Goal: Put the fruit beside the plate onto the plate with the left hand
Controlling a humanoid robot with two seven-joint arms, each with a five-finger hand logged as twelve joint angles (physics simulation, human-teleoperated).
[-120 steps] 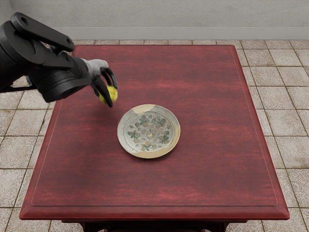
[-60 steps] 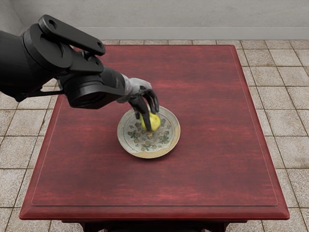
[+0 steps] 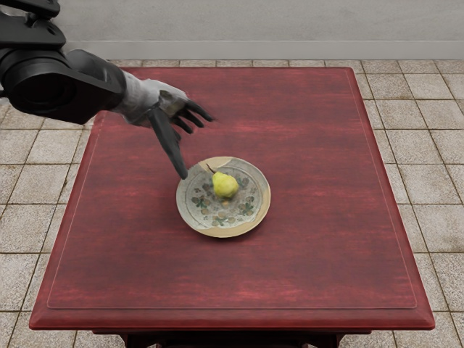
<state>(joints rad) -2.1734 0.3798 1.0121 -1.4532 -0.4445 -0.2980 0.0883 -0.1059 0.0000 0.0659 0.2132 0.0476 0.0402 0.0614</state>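
Since the frame half a second earlier, the left hand [image 3: 163, 109] has let go of the pear [image 3: 225, 185] and drawn back from over the plate [image 3: 190, 216] toward the far left. The pear now lies alone on the plate. It rests slightly far of the plate's centre, with its stem pointing to the far left.

Hand state: the fingers [image 3: 174, 148] are spread wide and hold nothing. One long finger reaches down toward the plate's far-left rim. Whether its tip touches the rim or hangs above it cannot be told from this view. The right arm does not show.

Step in hand, as judged: withdrawal after release. The placement itself looks complete.

1. Lift the hand before moving it sideways, so that the lowered finger clears the rim and does not tip or drag the plate.
2. Keep the fingers spread until they are well apart from the pear. Closing them early could catch the stem.
3. Move away to the far left, back along the line of the arm.

A pear is rounded and may roll if the plate is knocked. The raised rim should contain a small movement.

Edges and room: the plate stands well inside the table [image 3: 333, 181], somewhat left of centre and well apart from every edge. Only the plate and pear show on the table, so the retreat path to the left edge is unobstructed.
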